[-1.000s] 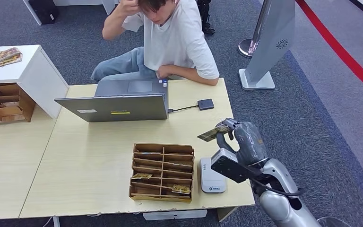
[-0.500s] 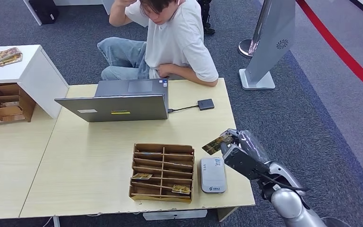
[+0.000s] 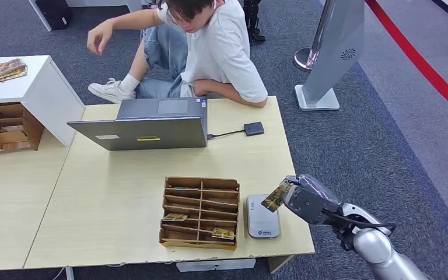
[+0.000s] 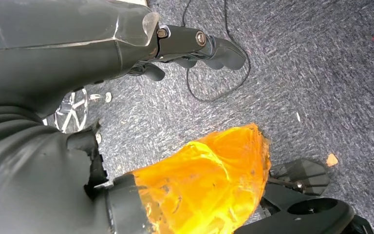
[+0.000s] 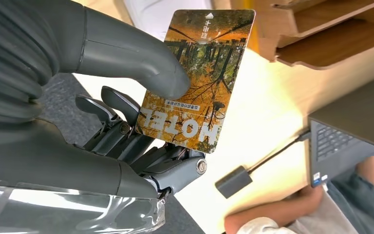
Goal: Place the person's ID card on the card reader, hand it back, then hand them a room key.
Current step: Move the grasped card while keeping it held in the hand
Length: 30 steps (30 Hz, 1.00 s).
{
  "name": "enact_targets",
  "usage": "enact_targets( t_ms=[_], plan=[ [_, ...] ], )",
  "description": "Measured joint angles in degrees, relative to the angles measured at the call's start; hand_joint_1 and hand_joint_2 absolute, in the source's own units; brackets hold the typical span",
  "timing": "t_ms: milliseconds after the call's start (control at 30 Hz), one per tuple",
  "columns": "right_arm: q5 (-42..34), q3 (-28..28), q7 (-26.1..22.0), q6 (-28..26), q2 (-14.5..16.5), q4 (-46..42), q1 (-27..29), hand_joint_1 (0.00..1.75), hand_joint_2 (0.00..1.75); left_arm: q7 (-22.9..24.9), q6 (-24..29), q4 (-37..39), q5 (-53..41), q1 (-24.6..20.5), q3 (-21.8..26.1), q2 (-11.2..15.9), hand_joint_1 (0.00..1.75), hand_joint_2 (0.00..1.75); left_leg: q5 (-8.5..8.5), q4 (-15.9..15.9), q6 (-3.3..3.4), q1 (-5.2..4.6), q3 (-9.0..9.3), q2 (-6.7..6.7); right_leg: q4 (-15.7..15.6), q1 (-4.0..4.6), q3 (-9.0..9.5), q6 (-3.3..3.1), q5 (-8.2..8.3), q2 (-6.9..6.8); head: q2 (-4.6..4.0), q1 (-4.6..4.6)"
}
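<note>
My right hand [image 3: 306, 201] pinches a card [image 3: 276, 196] between its thumb and fingers, just above the right edge of the white card reader [image 3: 262, 217] near the table's front edge. In the right wrist view the card [image 5: 195, 78] shows an orange forest picture and the word HOTEL, with the thumb pressed on its face. A person [image 3: 216, 49] in a white shirt sits behind the table, one forearm resting on its far edge. My left hand [image 4: 78, 53] hangs over grey carpet with nothing in it, fingers [image 4: 199, 46] apart from the thumb.
A wooden slotted organizer [image 3: 200, 212] with a few cards stands left of the reader. A grey laptop [image 3: 146, 131] sits at the table's back, cabled to a small black box [image 3: 254, 128]. A white cabinet [image 3: 41, 87] is at the left, a kiosk stand [image 3: 332, 52] at the back right.
My right hand has come down and back toward the table's front edge with the card, ending beside the reader. The person has taken an arm off their head and shifted their legs.
</note>
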Motion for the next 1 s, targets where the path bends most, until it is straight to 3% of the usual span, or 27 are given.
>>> enact_targets(
  t_ms=[433,1000],
  plan=[
    [-1.69,3.27,0.38,2.60,-1.73,1.75,-1.12,1.75,1.75,0.38,-0.02,0.00,-0.92,-0.09,0.00,-0.10,0.00,0.00,0.00,0.00,0.00,0.00,0.00,0.01,0.00,0.00,0.00,0.00,0.00,0.00,0.00,0.00],
    [-1.81,10.46,2.58,3.62,-1.50,4.83,-4.52,1.75,1.75,1.30,-0.43,0.00,-2.28,-0.40,-0.08,-0.17,0.00,0.00,0.00,0.00,0.00,0.00,-0.01,0.01,0.00,0.00,0.00,0.00,0.00,0.01,0.00,0.00]
  ],
)
